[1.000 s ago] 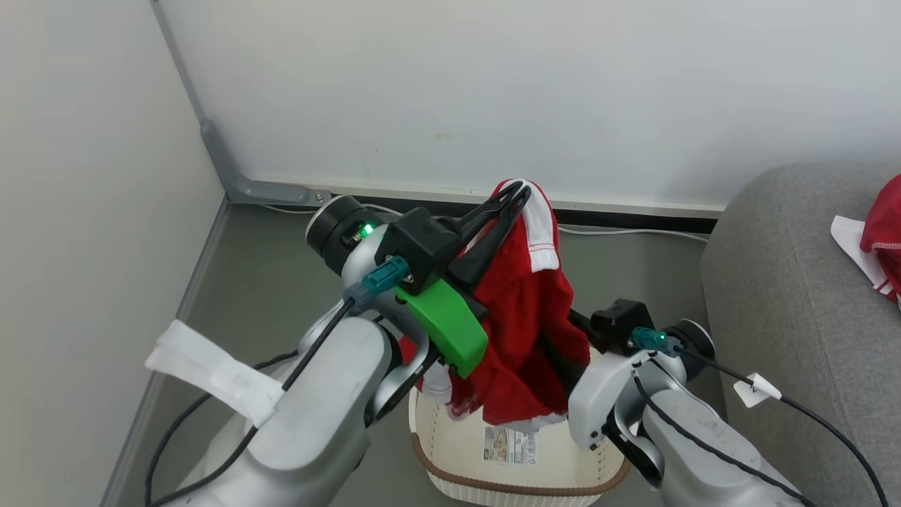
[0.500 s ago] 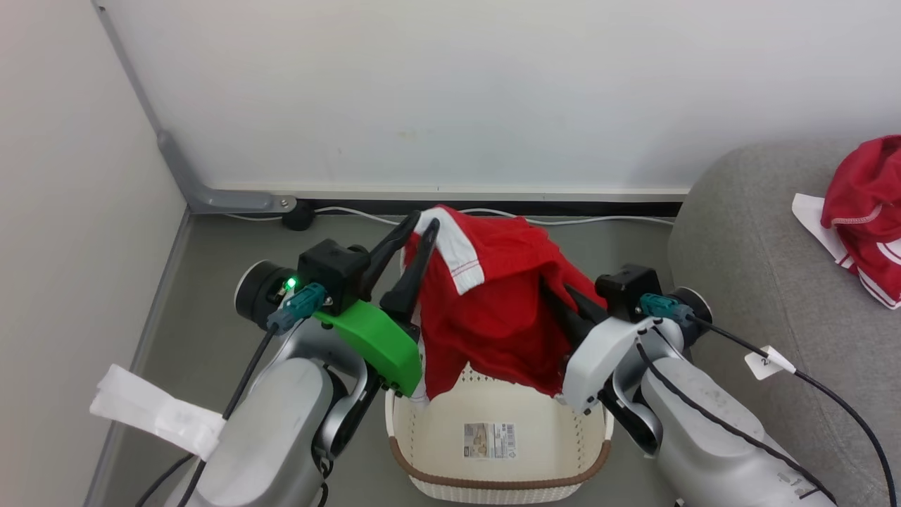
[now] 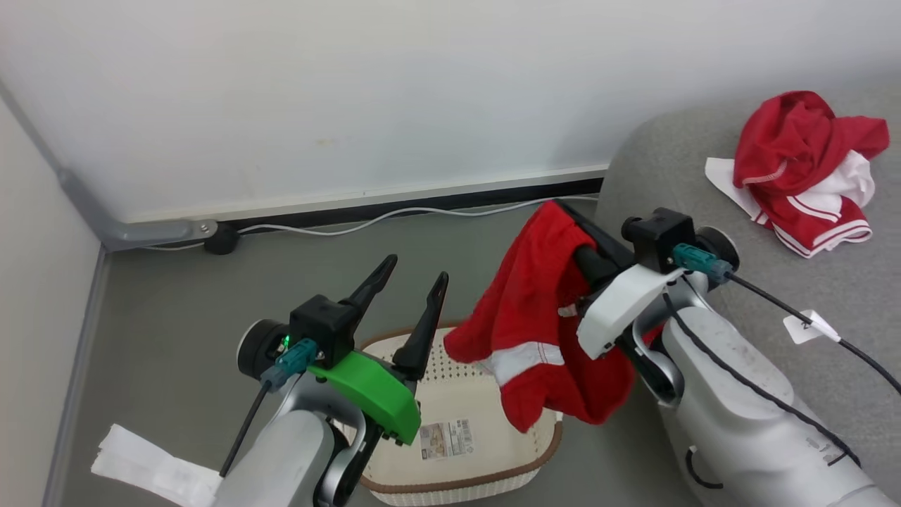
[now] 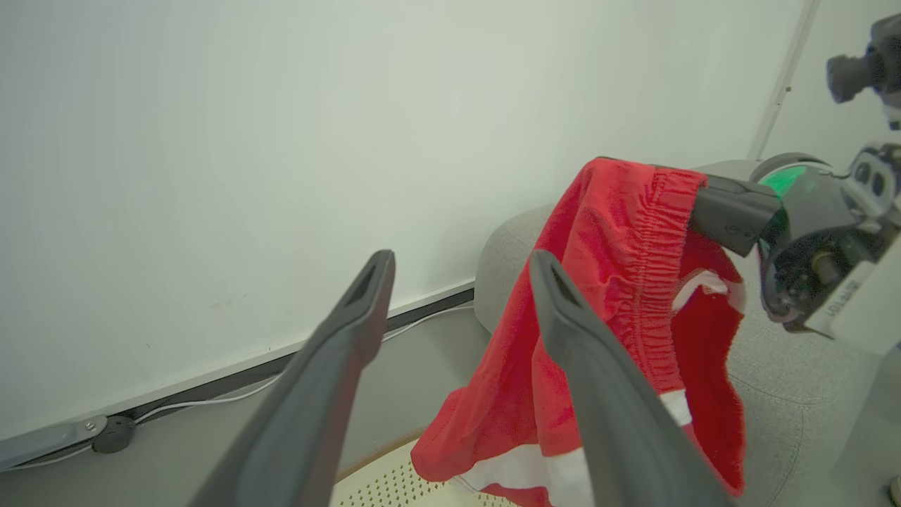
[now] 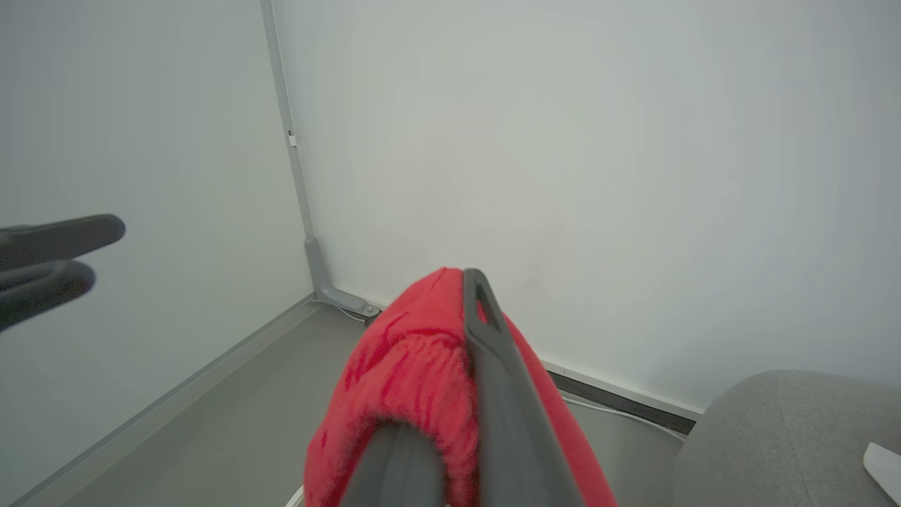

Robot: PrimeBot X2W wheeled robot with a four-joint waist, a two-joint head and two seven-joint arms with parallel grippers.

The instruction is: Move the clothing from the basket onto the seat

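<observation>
A red garment [image 3: 542, 317] with a white stripe hangs from my right gripper [image 3: 565, 210], which is shut on its elastic waistband [image 5: 408, 366], above the right end of the basket. The cream basket [image 3: 493, 477] stands on the floor, its barcode label showing on the bare bottom. My left gripper [image 3: 417, 269] is open and holds nothing, above the basket's left end; the garment hangs to the right of its fingers [image 4: 352, 317]. Another red and white garment [image 3: 802, 169] lies crumpled on the grey seat [image 3: 774, 296], to the right of the right arm.
A white wall runs close behind, with a dark baseboard and a white cable [image 3: 394, 215] along the grey floor. Grey corner trunking [image 3: 141, 231] and a black plug [image 3: 222, 241] sit at the left. The sofa's rounded end [image 4: 774, 380] is beside the basket.
The left gripper let go of the red garment, opened and dropped lower. The right gripper now holds it alone, further right toward the sofa. The camera has turned right.
</observation>
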